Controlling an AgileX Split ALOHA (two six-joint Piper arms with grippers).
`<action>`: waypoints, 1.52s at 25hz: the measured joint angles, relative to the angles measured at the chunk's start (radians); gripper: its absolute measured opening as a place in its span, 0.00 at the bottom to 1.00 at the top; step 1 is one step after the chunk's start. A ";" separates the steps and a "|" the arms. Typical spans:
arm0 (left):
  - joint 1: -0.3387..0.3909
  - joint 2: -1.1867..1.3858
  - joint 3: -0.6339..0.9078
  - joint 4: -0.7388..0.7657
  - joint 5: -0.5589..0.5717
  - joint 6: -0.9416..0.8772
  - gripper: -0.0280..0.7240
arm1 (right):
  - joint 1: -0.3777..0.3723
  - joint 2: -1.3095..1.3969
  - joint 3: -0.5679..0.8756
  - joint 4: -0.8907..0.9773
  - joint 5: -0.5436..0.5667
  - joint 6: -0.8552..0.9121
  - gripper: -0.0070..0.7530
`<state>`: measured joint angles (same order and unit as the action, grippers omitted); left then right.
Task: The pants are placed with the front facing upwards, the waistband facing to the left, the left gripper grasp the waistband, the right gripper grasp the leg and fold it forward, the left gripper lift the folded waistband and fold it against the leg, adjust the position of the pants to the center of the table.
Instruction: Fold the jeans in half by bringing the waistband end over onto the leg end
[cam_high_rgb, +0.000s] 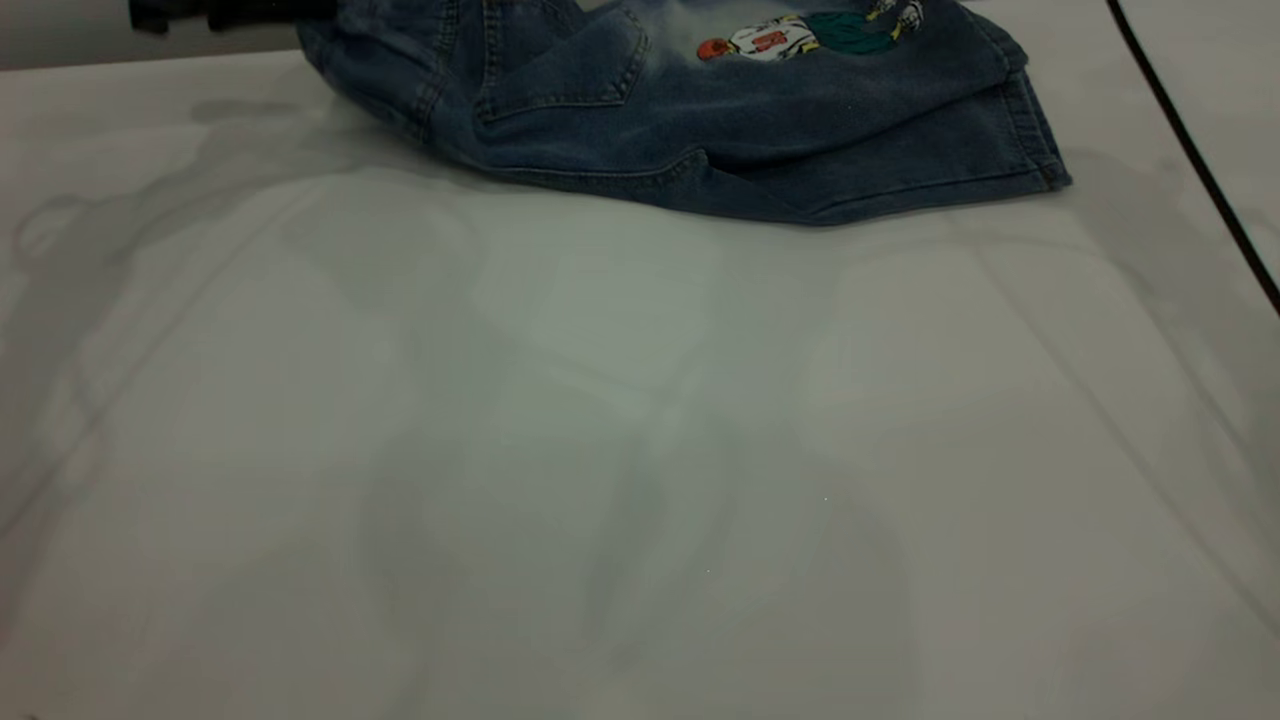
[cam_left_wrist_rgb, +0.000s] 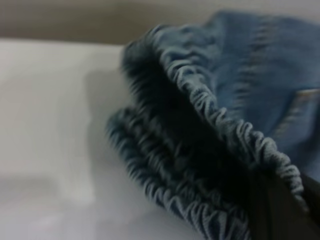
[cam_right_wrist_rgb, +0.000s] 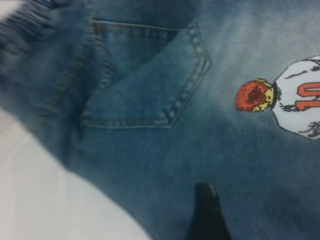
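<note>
Pants (cam_high_rgb: 700, 110) bunched at the desk's (cam_high_rgb: 600, 450) far edge. Left gripper (cam_left_wrist_rgb: 280, 210) clamped on the gathered waistband (cam_left_wrist_rgb: 210, 115). Right gripper (cam_right_wrist_rgb: 206, 215) over the denim below the pocket (cam_right_wrist_rgb: 150, 80); jaws' state unclear. Black cable (cam_high_rgb: 1190, 150) well off beside the leg.

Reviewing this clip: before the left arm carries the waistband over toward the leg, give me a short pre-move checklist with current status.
1. Left gripper at the waistband end: ok.
2. Its jaws closed on the waistband: cannot tell; only a dark part shows beside the gathers.
3. Pants already folded once, pocket and cartoon print up: ok.
4. Right gripper clear of the denim: not ok, a fingertip sits over it.
5. Pants centred on the table: not ok, they lie at its far edge.
</note>
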<state>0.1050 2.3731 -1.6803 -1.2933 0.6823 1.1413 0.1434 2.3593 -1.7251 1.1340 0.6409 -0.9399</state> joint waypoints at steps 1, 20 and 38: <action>0.000 -0.015 0.000 0.012 0.017 -0.003 0.12 | 0.009 0.007 -0.009 -0.007 -0.007 0.017 0.57; 0.000 -0.194 0.001 0.360 0.291 -0.217 0.12 | 0.168 0.065 -0.051 -0.021 -0.062 0.069 0.57; -0.066 -0.281 0.001 0.357 0.322 -0.243 0.12 | 0.296 0.171 -0.051 -0.107 -0.095 0.083 0.57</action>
<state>0.0390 2.0923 -1.6794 -0.9362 1.0046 0.8985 0.4394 2.5300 -1.7766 1.0273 0.5457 -0.8566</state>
